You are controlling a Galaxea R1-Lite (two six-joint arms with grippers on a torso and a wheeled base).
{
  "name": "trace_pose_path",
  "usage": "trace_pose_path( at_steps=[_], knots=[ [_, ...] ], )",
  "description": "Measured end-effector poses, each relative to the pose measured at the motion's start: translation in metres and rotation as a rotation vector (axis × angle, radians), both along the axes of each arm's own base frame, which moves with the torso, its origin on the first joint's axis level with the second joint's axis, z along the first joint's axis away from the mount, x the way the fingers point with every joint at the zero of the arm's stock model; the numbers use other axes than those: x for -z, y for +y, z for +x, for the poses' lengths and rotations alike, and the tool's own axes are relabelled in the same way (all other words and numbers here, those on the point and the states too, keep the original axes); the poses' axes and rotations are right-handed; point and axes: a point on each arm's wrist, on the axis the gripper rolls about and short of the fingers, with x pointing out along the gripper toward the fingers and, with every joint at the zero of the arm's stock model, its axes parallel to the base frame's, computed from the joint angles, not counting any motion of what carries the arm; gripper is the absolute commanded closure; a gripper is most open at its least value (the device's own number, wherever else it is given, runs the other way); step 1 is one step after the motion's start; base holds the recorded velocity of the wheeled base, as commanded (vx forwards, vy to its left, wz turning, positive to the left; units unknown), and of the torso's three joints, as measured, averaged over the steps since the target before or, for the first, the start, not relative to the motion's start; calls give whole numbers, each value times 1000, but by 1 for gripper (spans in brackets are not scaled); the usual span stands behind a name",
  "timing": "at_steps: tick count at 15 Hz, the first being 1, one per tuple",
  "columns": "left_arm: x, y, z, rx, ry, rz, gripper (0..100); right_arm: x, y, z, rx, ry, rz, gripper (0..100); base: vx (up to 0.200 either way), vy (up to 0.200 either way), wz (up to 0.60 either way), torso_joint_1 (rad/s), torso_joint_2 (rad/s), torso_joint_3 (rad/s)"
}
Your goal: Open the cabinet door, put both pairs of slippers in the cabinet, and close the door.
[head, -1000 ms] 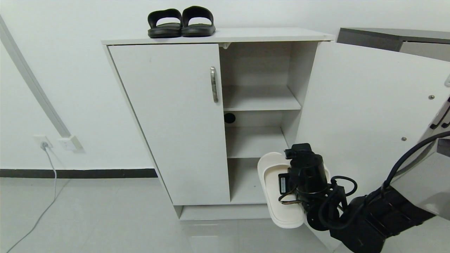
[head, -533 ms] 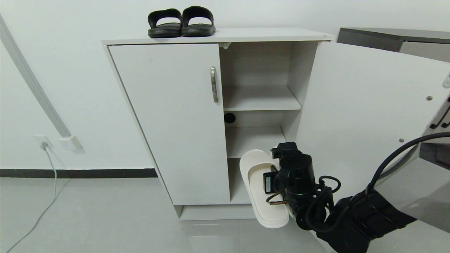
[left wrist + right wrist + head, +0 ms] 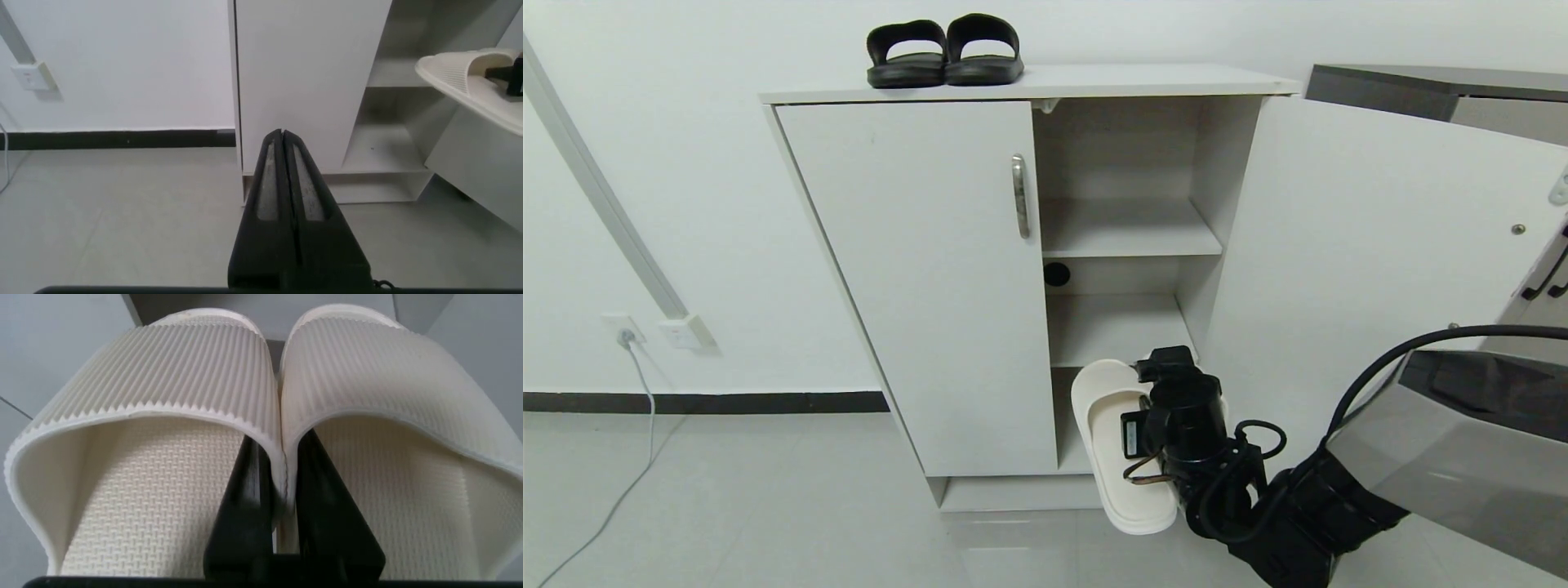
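My right gripper is shut on the white slippers, pinching the inner edges of both straps together. In the head view the white slippers hang in front of the cabinet's bottom compartment, toes toward the opening. The cabinet has its right door swung open and its left door closed. A pair of black slippers rests on the cabinet top. My left gripper is shut with nothing in it, low over the floor facing the cabinet's left door, with the white slippers to one side.
Three shelves show in the open right half, all bare. A grey unit stands behind the open door. A wall socket with a cable is at the left, above grey floor tiles.
My right arm has carried the white slippers leftward and slightly lower, from in front of the open door's edge to in front of the bottom compartment.
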Motion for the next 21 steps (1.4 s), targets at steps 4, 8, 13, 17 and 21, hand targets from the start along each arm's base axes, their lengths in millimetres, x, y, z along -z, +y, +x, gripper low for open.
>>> trace_pose_path(
  at_steps=[4, 8, 13, 17, 21],
  knots=[
    [0, 0, 0, 1, 0, 0, 100, 5, 2, 3, -1, 6, -7, 100, 0, 0, 0, -1, 1, -124],
    [0, 0, 0, 1, -1, 0, 100, 8, 4, 5, 1, 7, -13, 100, 0, 0, 0, -1, 6, -198],
    [0, 0, 0, 0, 0, 0, 100, 3, 7, 7, 13, -57, -1, 100, 0, 0, 0, 2, 1, -58],
    [0, 0, 0, 0, 0, 0, 100, -1, 7, 9, 9, -250, 13, 100, 0, 0, 0, 0, 0, 0],
    [0, 0, 0, 0, -1, 0, 100, 15, 6, 14, 18, -240, -24, 100, 0, 0, 0, 0, 0, 0]
  ],
)
